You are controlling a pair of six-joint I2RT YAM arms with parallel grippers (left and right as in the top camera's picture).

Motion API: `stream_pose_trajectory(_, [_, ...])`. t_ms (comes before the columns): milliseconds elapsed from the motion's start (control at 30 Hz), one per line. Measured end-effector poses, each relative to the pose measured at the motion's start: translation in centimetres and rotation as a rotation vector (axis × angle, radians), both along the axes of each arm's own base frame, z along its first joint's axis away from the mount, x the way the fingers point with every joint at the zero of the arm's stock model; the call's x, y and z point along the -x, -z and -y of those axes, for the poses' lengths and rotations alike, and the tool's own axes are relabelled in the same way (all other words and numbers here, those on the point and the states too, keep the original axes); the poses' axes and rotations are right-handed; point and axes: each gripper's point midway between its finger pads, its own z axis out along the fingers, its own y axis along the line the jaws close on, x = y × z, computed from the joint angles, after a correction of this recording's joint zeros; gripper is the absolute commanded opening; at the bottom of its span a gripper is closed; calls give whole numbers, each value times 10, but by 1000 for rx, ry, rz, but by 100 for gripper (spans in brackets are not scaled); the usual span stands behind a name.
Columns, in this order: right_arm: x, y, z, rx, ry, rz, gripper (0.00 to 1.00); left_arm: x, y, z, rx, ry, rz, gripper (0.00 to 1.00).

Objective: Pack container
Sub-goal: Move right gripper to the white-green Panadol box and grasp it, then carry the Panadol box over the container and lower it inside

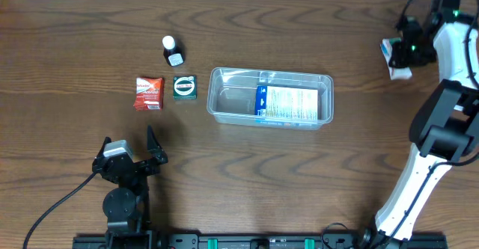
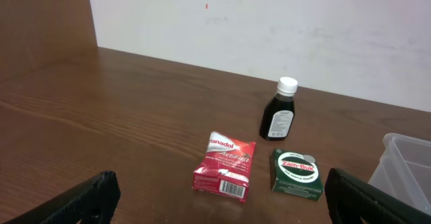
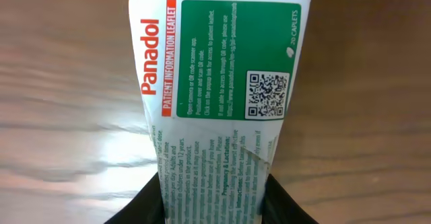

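Note:
The clear plastic container (image 1: 224,107) sits mid-table with a white and blue box (image 1: 288,104) lying in its right part; its corner shows in the left wrist view (image 2: 404,163). My right gripper (image 1: 404,52) is at the far right of the table, shut on a white and green Panadol box (image 3: 219,83). My left gripper (image 1: 131,159) is open and empty near the front left. Ahead of it lie a red Panadol packet (image 2: 225,167), a green Zam-Buk box (image 2: 296,175) and a small dark bottle with a white cap (image 2: 279,113).
The red packet (image 1: 148,93), green box (image 1: 184,87) and bottle (image 1: 172,51) lie left of the container. A white wall runs along the table's far edge.

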Motion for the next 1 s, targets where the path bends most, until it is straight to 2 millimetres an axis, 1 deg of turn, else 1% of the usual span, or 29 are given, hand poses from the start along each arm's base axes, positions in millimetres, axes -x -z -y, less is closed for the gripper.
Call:
stream_pose_trajectory(100, [-14,-35,-27,-20,-56,43,18,0,0,0,0,0,0,98])
stream_pose_trajectory(133, [-15,-40,-32,-23,-67,50,18,0,0,0,0,0,0,98])
stream_pose_trajectory(200, [-20,-62,-62,-40,-132,67,20,0,0,0,0,0,0,98])
stream_pose_trajectory(267, [-19,-73,-86,-52,-186,66,21,0,0,0,0,0,0,98])
stream_pose_trajectory(300, [-16,-80,-103,-64,-224,62,22,0,0,0,0,0,0,98])
stream_pose_trajectory(333, [-14,-84,-116,-71,-256,58,22,0,0,0,0,0,0,98])
stream_pose_trajectory(367, [-11,-86,-126,-78,-280,50,22,0,0,0,0,0,0,98])
stream_pose_trajectory(467, [8,-93,-168,-114,-395,-2,22,0,0,0,0,0,0,98])
stream_pose_trajectory(500, [14,-94,-179,-122,-428,-19,22,0,0,0,0,0,0,98])
stream_pose_trajectory(600, [40,-94,-214,-160,-543,-95,19,0,0,0,0,0,0,98])
stream_pose_trajectory(667, [57,-95,-230,-184,-608,-142,15,0,0,0,0,0,0,98])
stream_pose_trajectory(700, [61,-95,-237,-193,-632,-152,15,0,0,0,0,0,0,98])
stream_pose_trajectory(767, [66,-97,-254,-207,-682,-150,15,0,0,0,0,0,0,98])
stream_pose_trajectory(933, [75,-98,-281,-217,-760,-150,15,0,0,0,0,0,0,98])
stream_pose_trajectory(1000, [78,-98,-289,-219,-781,-150,19,0,0,0,0,0,0,98])
